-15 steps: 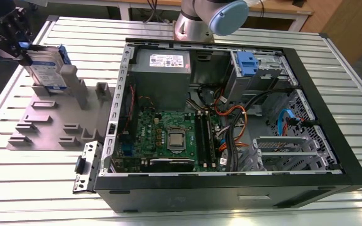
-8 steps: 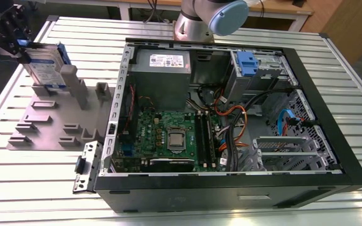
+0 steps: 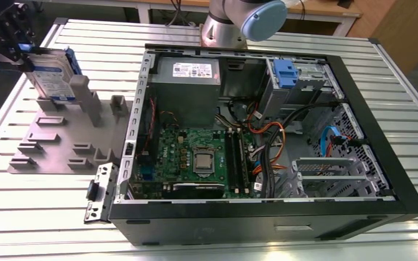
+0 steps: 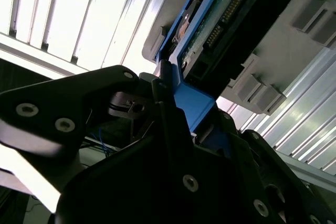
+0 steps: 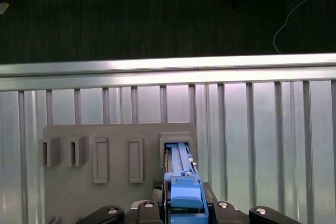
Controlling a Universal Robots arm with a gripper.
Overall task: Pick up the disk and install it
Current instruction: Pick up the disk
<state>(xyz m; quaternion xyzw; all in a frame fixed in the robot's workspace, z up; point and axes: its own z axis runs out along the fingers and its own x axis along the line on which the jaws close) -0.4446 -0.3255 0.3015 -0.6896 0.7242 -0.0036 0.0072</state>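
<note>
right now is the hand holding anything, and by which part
The hand grips the disk by the blue carrier frame at its upper end; the disk's lower end sits in the grey holder.

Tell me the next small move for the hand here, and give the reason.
Probably a short straight lift. The hand appears closed on the blue-framed top edge of the disk, which stands upright with its lower end in a slot of the grey holder. Moving sideways first would likely jam it against the slot walls.

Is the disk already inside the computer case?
No, the disk stands upright in the grey holder on the table, outside the computer case.
</note>
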